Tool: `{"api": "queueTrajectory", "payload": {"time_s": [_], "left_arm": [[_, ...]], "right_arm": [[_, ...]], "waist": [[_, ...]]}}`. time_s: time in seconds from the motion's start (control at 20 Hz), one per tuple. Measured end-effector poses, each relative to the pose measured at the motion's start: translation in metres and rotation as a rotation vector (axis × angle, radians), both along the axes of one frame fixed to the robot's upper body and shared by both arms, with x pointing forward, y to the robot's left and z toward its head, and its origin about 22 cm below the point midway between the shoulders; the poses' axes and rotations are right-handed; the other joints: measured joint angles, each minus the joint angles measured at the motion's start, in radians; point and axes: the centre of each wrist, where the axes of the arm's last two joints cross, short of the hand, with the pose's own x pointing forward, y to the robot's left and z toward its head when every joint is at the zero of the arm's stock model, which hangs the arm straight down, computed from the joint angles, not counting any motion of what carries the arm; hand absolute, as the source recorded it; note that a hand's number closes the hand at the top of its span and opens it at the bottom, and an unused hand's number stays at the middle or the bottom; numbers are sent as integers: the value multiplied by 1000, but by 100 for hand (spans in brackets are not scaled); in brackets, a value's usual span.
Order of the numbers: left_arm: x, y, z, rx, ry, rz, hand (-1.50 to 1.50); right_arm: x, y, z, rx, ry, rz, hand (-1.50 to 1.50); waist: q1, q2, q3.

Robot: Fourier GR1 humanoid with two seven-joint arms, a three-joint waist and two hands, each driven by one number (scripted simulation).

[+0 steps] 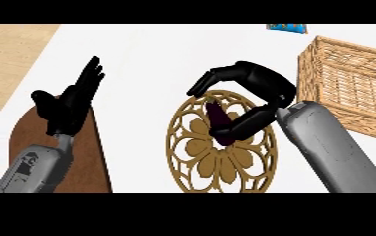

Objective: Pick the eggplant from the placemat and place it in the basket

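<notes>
The eggplant lies on the upper half of the round placemat, tip pointing to twelve o'clock. My right hand arches over it, fingers at eleven and thumb at five curling in around it, though I judge the grasp not yet closed. To do this well, I should settle fingers and thumb on opposite flanks at mid-body before lifting, then carry toward the basket at two o'clock. My left hand rests open at nine o'clock over the table, beside a brown board.
</notes>
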Motion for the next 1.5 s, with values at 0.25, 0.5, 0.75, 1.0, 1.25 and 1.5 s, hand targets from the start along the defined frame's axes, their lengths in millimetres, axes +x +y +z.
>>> {"api": "queueTrajectory", "payload": {"time_s": [0.25,0.5,0.75,1.0,1.25,1.5], "left_arm": [[-1,27,0,27,96,57,0],[-1,41,-5,35,137,89,0],[0,46,-4,38,148,103,0],[1,46,-2,40,145,103,0],[0,49,0,39,144,106,0],[1,51,5,41,140,105,0]], "right_arm": [[-26,96,-13,-72,-70,161,-150],[-30,149,24,-258,-92,175,-150],[-20,164,79,-564,-269,84,-150],[-3,174,139,-809,-407,-91,-150],[17,175,175,-998,-383,-63,-150],[36,166,193,-1112,-313,21,-150]], "waist": [[-66,-22,-1],[-105,-32,-3],[-120,-40,-4],[-117,-37,-4],[-118,-32,-3],[-121,-31,-3]]}}
